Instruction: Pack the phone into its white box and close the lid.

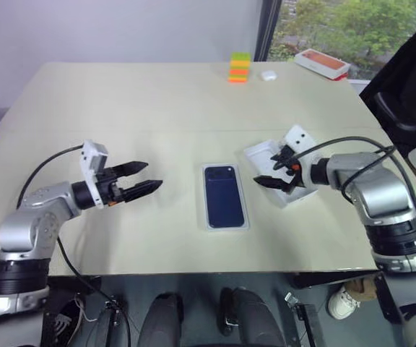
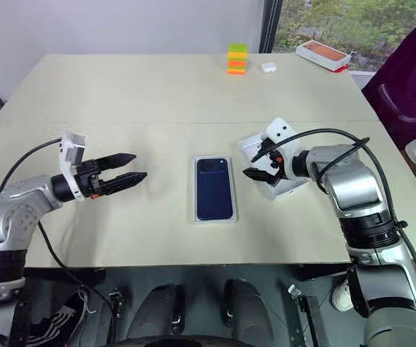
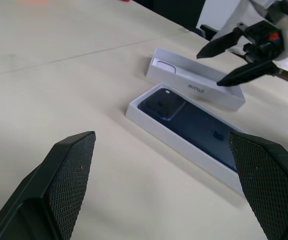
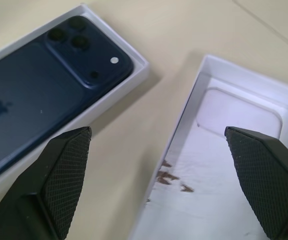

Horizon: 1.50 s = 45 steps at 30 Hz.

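Right now the phone [image 1: 224, 195] sits back-up in the white box [image 1: 209, 217], near the surface's [image 1: 121, 108] front edge, about midway along it. Lid [image 1: 262, 155] lies open-side up just beside it, toward the right edge. Left gripper [image 1: 147, 178] and right gripper [image 1: 271, 168] both spread wide, holding nothing; right one hovers over the lid.

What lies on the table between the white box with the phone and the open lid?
Nothing: only bare table separates the white box holding the phone from the lid, seen in the right wrist view.
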Each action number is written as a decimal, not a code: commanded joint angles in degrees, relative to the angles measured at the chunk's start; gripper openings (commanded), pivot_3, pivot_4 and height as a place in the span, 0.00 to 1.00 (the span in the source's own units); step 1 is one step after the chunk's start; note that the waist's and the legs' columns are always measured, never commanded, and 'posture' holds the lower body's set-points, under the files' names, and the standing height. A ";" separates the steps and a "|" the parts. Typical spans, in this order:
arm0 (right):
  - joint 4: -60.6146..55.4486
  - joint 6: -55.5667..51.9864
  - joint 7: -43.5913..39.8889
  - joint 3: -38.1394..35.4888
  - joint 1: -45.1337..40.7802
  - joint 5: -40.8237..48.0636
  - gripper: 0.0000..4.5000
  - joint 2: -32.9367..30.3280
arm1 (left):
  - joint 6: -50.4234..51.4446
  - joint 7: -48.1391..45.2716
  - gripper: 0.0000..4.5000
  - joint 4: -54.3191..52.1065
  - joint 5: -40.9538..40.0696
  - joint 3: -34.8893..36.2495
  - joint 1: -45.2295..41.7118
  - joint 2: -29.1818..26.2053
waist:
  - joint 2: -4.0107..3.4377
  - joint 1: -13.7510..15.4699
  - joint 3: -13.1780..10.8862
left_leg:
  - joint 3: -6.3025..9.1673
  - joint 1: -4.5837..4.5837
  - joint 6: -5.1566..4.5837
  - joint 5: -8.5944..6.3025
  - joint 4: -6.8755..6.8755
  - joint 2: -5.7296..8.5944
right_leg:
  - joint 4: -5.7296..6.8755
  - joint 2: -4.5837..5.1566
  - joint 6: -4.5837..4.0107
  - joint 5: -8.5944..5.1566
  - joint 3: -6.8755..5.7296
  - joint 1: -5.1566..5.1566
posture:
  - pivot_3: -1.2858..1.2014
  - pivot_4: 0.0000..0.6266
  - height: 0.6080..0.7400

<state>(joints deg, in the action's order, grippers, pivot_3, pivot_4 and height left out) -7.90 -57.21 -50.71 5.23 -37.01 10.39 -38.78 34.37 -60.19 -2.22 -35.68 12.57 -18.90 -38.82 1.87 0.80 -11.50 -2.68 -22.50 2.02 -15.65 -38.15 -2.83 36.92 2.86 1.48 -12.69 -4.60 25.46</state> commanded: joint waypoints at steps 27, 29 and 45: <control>5.04 -35.20 22.82 4.23 -16.49 5.22 0.99 9.42 | -3.51 5.91 0.99 -1.29 1.10 -1.89 1.57 3.99 | -0.03 -1.30 -0.02 | 0.00 -0.03 -0.02 -0.01 0.05 -0.04 | 0.02 -0.08 0.01 0.01 0.02 0.06 | 0.52 0.24 1.00; 6.04 -35.29 23.77 2.89 -16.12 5.64 0.99 10.34 | -3.44 6.19 0.99 -1.63 1.05 -1.96 1.93 4.03 | -0.03 -1.45 -0.02 | -0.01 -0.05 -0.02 -0.01 0.05 -0.03 | 0.02 -0.05 0.01 0.01 0.02 0.06 | 0.52 0.24 1.00; 6.77 -30.90 27.16 10.38 -15.14 4.50 0.35 7.73 | -2.32 7.57 1.00 -2.56 0.65 -2.54 2.08 4.08 | -0.04 -1.57 -0.02 | -0.01 -0.06 -0.02 -0.01 0.05 -0.04 | 0.00 -0.08 0.03 0.00 0.02 0.09 | 0.52 0.24 1.00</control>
<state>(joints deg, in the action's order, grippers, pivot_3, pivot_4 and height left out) -0.46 -88.93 -23.88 15.70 -51.97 15.28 -30.51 32.17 -52.53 -2.65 -34.35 9.79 -16.30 -34.63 1.84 -0.77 -11.52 -2.68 -22.56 2.00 -15.66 -38.09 -2.87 36.92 2.78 1.51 -12.69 -4.58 25.55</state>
